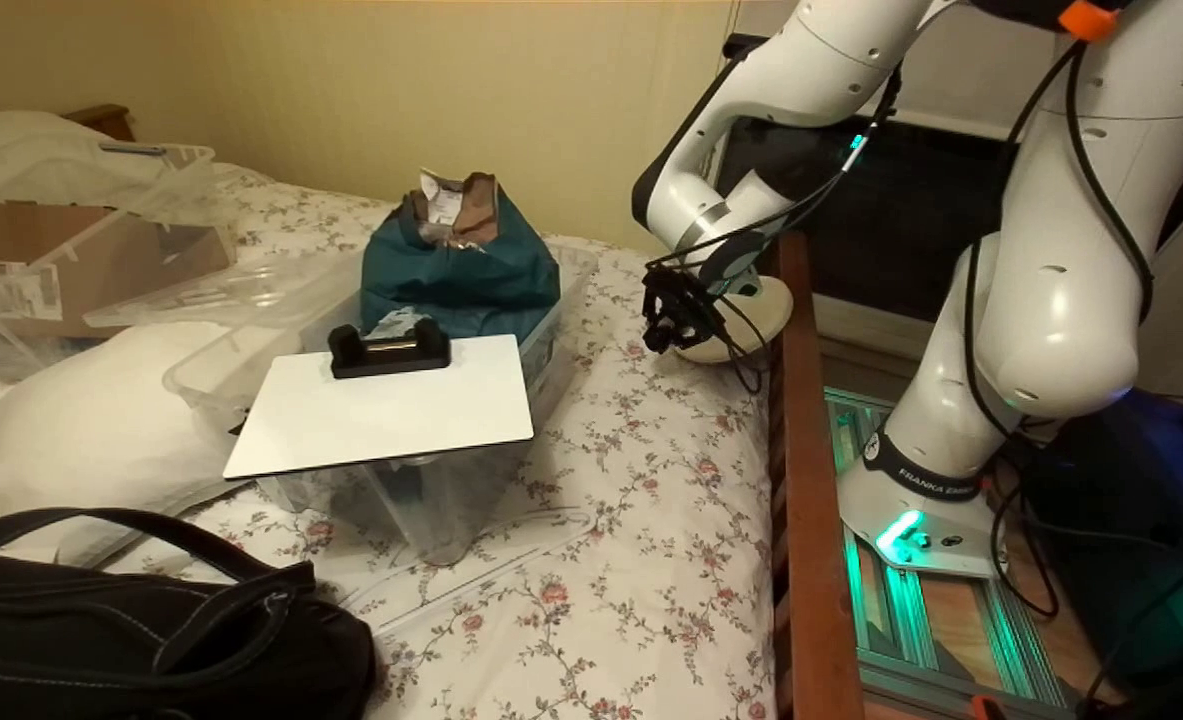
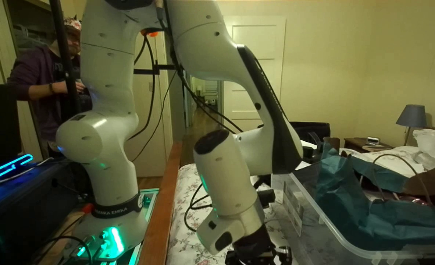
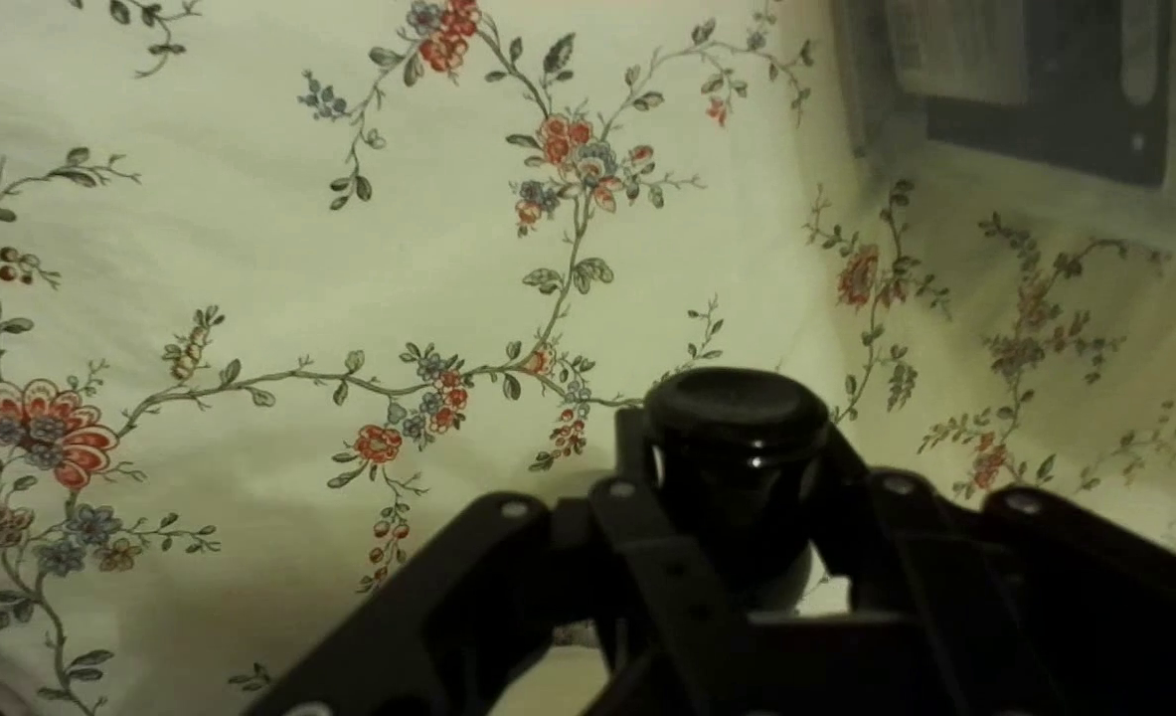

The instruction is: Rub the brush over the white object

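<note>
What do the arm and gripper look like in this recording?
The arm is white and rounded, with a black strip partway along. Black cables run beside it. A black band low down reads FRANKA EMIKA, with a green light below, and an orange piece shows higher up. The gripper is black, with linked bars and light, round pivot pins.

there are 1 robot arm [image 1: 1061,290], 1 gripper [image 3: 732,467], 1 stubby black brush [image 3: 737,423], 1 off-white round dish [image 1: 775,306], 1 white board [image 1: 381,420], 1 black device [image 1: 391,362], 1 teal paper bag [image 1: 461,290], 1 black handbag [image 1: 101,650], 1 man [image 2: 37,79], 1 lamp [image 2: 411,116], 1 nightstand [image 2: 353,144] and 1 clock [image 2: 372,141].
</note>
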Tool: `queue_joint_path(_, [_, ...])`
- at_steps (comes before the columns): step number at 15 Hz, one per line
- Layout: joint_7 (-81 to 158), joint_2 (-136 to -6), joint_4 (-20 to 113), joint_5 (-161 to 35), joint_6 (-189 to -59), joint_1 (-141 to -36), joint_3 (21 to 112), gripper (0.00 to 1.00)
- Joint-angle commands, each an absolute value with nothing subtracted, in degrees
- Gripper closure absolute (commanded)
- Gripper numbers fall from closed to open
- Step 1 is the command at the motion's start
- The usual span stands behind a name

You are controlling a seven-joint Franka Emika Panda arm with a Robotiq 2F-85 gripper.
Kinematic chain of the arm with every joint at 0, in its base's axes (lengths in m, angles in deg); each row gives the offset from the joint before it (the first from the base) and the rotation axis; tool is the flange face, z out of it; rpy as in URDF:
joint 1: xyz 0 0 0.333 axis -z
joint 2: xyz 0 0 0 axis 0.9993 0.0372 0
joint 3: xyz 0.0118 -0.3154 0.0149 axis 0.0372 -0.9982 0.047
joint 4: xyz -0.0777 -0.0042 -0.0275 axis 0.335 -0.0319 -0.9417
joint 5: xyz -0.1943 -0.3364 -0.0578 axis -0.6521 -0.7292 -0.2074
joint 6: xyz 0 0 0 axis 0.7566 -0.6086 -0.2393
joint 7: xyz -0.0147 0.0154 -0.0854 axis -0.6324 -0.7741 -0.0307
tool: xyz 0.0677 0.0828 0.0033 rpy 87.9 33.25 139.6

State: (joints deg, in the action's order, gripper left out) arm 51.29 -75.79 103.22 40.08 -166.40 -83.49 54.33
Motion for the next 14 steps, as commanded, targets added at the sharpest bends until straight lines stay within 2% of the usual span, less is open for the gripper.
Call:
queue_joint_path(1, [57.05,-79.78,105.85,42.56,-174.8,-89.64,57.8,0.87])
queue_joint_path(11, [58.2,-73.6,104.09,39.53,-181.62,-99.45,64.99,0.87])
queue_joint_path(14, [47.27,-70.92,104.17,28.34,-182.89,-97.43,68.9,0.86])
